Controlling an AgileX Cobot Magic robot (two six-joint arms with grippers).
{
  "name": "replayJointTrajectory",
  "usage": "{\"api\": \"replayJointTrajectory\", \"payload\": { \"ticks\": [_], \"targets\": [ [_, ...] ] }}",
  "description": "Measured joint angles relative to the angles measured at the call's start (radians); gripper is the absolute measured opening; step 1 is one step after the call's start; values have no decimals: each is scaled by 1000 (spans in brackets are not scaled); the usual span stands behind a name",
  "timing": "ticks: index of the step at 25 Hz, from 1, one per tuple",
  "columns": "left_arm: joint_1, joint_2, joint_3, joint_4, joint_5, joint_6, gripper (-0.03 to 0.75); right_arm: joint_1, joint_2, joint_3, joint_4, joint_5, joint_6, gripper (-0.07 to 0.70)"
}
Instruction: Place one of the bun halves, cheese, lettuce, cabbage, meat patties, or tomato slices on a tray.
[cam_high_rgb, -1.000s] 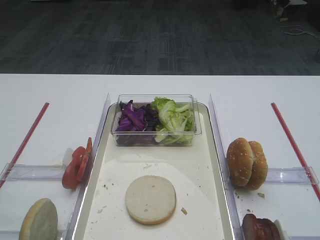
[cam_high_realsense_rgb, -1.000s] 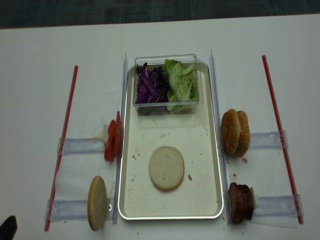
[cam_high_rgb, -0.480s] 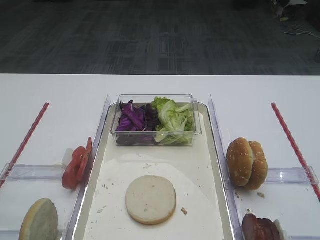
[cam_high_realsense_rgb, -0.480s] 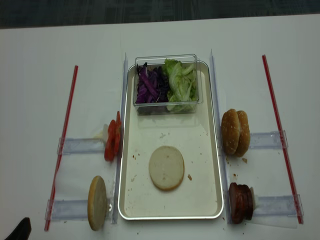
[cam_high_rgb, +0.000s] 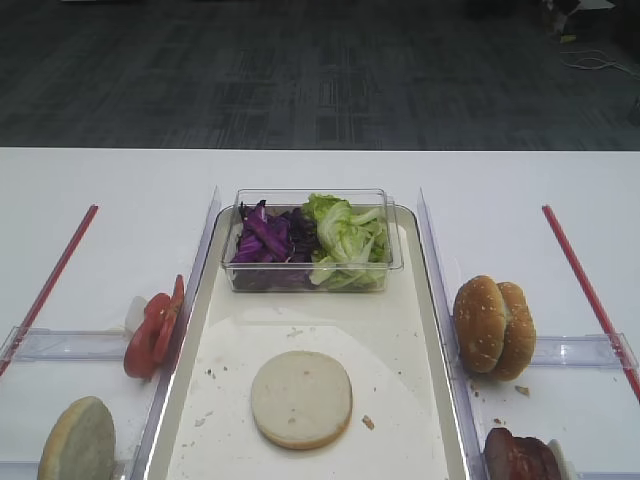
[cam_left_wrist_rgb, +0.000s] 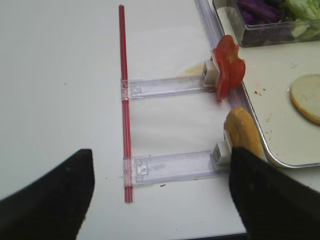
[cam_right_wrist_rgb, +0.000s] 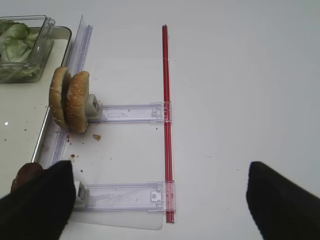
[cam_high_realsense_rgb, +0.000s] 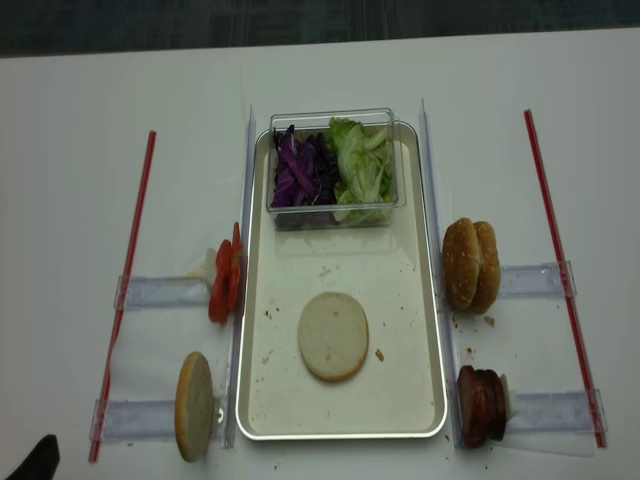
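Flat bun bottom (cam_high_rgb: 301, 399) lies cut face up on the tray (cam_high_rgb: 420, 400), mid-floor on the near half, clear of both silver rims; placement looks done. Clear tub (cam_high_rgb: 312, 240) with cabbage (cam_high_rgb: 266, 240) and lettuce (cam_high_rgb: 347, 242) sits at the tray's far end, well apart from the bun. Tomato slices (cam_high_rgb: 153, 328) and flat bun bottom (cam_high_rgb: 78, 442) stand on edge in holders off the left rim, sesame halves (cam_high_rgb: 493, 326) and patties (cam_high_rgb: 522, 458) off the right, easy side grabs. Left gripper (cam_left_wrist_rgb: 160, 200) has jaws spread, empty, pulled back over bare table. Right gripper (cam_right_wrist_rgb: 160, 200) likewise wide, holding nothing.
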Motion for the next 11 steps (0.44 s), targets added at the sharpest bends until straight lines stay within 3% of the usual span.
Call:
{"api": "replayJointTrajectory", "payload": {
  "ticks": [11],
  "targets": [
    [0, 0, 0, 0, -2, 0, 498, 0, 0, 0, 0, 0, 0, 693]
  ]
}}
